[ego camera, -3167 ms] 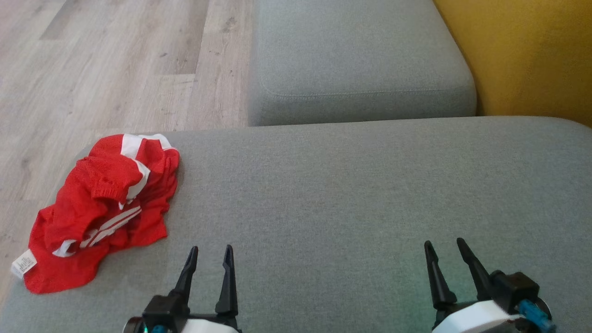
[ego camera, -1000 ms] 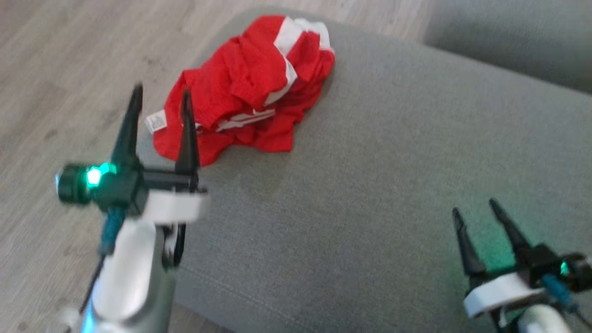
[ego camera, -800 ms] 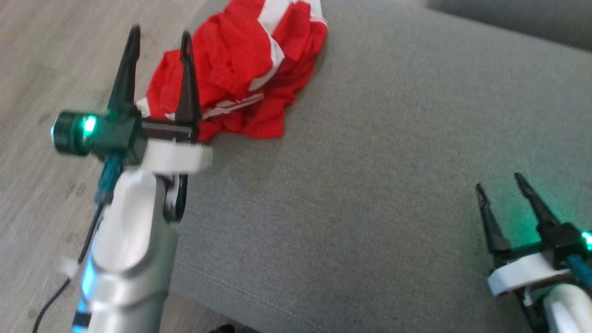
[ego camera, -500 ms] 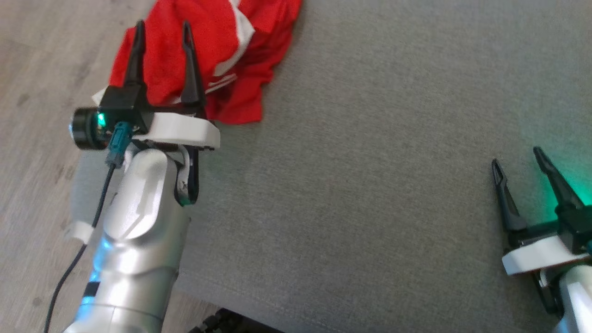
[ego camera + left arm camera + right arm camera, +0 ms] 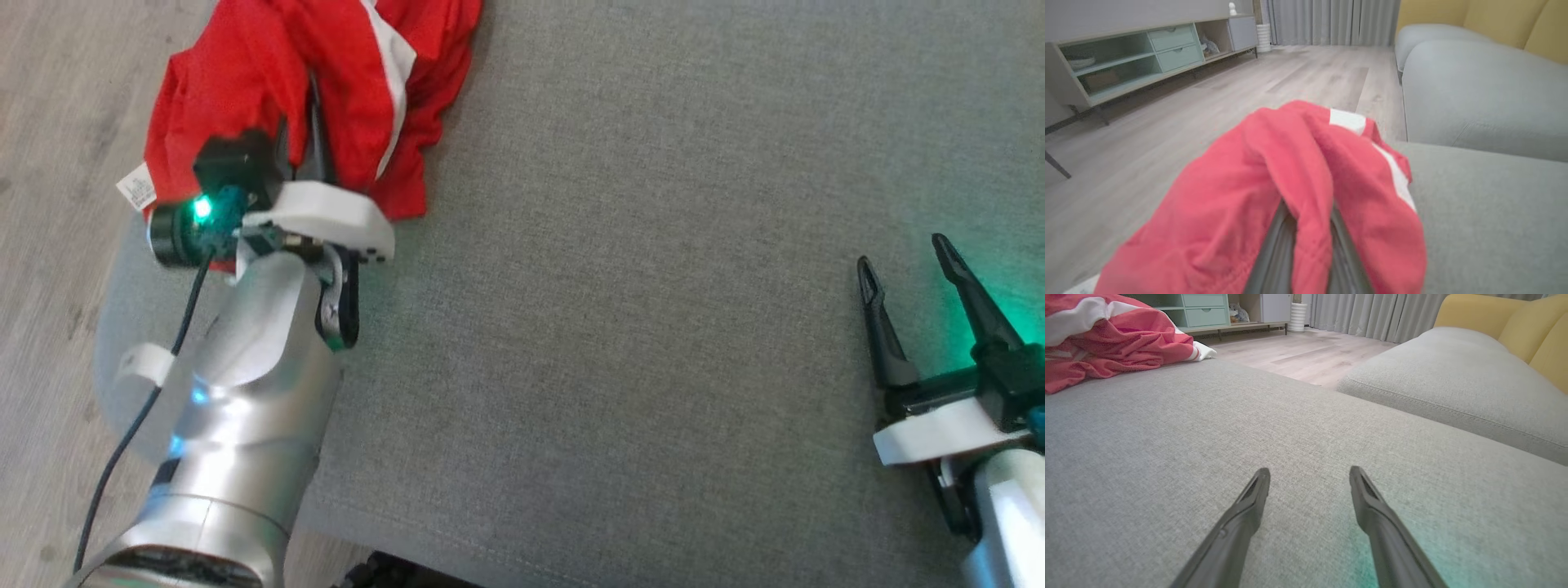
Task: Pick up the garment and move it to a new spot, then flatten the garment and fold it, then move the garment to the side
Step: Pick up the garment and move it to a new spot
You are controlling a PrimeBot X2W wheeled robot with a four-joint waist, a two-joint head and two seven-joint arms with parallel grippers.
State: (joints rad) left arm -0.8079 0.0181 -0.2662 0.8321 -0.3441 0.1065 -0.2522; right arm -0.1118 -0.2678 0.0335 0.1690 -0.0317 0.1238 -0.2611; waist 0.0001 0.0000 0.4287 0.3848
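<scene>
The left gripper (image 5: 300,135) clamps a fold of the red garment (image 5: 245,73) at the left corner of the cushion (image 5: 653,286); the right gripper (image 5: 901,250) hovers, fingers apart, well away from it.

1. Setting: home living room.
2. Left wrist view: grey sofa (image 5: 1486,90) at 3 o'clock, yellow cushions (image 5: 1494,18) at 1 o'clock.
3. Low cabinet (image 5: 1175,57) with drawers at 10 o'clock; curtains (image 5: 1331,22) at 12 o'clock; wood floor (image 5: 1167,134).

Head camera steeply down on cushion (image 5: 653,286); wrist cameras low along it; all share garment (image 5: 229,90).
</scene>
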